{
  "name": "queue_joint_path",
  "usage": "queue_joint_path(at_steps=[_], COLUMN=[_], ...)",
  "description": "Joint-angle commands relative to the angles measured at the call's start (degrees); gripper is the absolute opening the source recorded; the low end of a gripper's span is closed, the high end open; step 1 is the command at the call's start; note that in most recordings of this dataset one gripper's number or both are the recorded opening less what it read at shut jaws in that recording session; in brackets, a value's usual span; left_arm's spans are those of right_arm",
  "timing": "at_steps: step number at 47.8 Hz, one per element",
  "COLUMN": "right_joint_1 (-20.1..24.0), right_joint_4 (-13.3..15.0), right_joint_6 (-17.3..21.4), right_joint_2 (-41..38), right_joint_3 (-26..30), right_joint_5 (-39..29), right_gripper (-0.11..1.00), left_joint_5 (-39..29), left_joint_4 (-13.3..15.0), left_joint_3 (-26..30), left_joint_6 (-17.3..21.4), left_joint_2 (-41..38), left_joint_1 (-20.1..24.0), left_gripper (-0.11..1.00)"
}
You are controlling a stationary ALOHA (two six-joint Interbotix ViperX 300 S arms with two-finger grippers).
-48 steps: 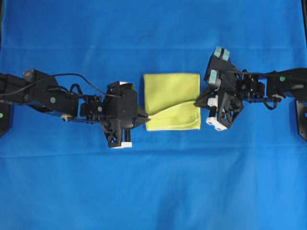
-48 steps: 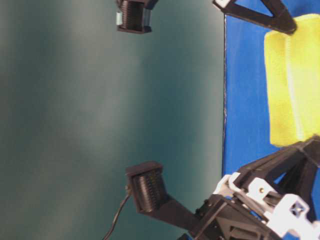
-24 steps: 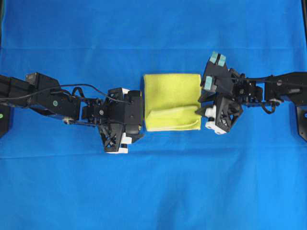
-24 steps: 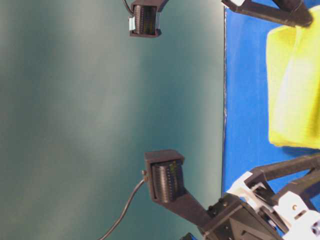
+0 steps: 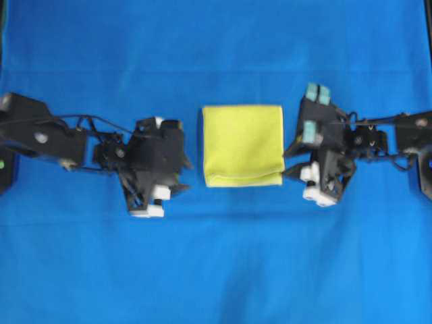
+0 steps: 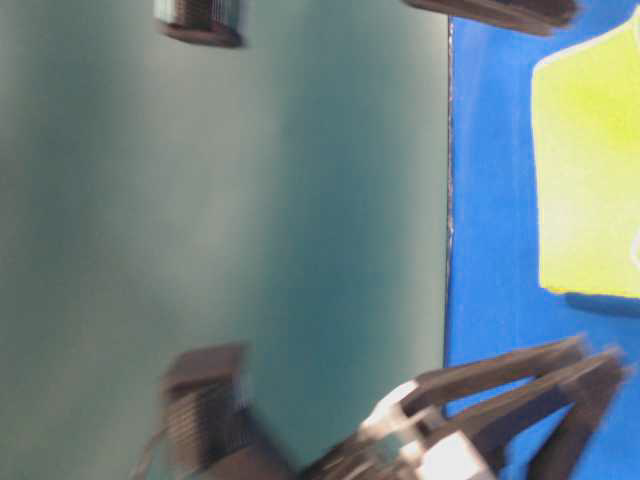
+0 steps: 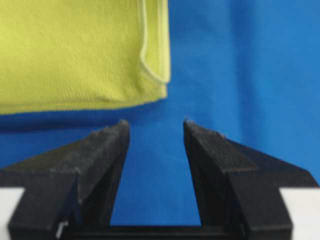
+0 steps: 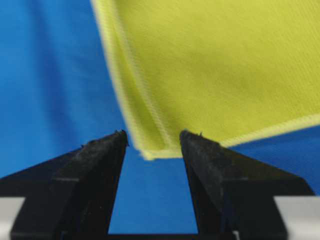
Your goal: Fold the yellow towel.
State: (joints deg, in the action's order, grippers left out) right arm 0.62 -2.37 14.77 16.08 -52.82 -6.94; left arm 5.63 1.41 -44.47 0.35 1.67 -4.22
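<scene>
Two arms level, fingers (image 7: 152, 150) apart, flanking yellow towel (image 5: 243, 144)

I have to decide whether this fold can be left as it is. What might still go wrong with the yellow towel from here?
1. The yellow towel lies folded with nothing holding it; both pincers are open and apart from it, so the top layer might spring up.
2. The right pincer has a towel corner just beyond its tips; a forward move could snag it.
3. The left pincer also sits near a corner.

yellow towel (image 5: 243, 144): matt nubby cloth, stitched hem | blue cloth (image 5: 216, 270): smooth matt | tools: matt blk plastic
</scene>
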Motion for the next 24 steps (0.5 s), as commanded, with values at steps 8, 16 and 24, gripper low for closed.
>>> queue_joint_path(at_steps=[8, 16, 24], right_joint_1=[0.00, -1.93, -4.04], right_joint_4=[4.13, 7.12, 10.37], right_joint_6=[-0.70, -0.70, -0.70], right_joint_2=[13.80, 23.82, 31.90], right_joint_3=[-0.97, -3.87, -6.50], right_joint_5=[-0.97, -1.14, -2.90], right_gripper=[0.53, 0.53, 0.53], left_joint_5=[-0.35, 1.05, 1.85], left_joint_4=[0.09, 0.00, 0.00], left_joint_3=[-3.96, -9.05, -15.03], left_joint_6=[0.35, 0.35, 0.70], left_joint_2=[14.24, 22.32, 31.64], left_joint_1=[-1.41, -1.41, -1.41], left_gripper=[0.44, 0.44, 0.44])
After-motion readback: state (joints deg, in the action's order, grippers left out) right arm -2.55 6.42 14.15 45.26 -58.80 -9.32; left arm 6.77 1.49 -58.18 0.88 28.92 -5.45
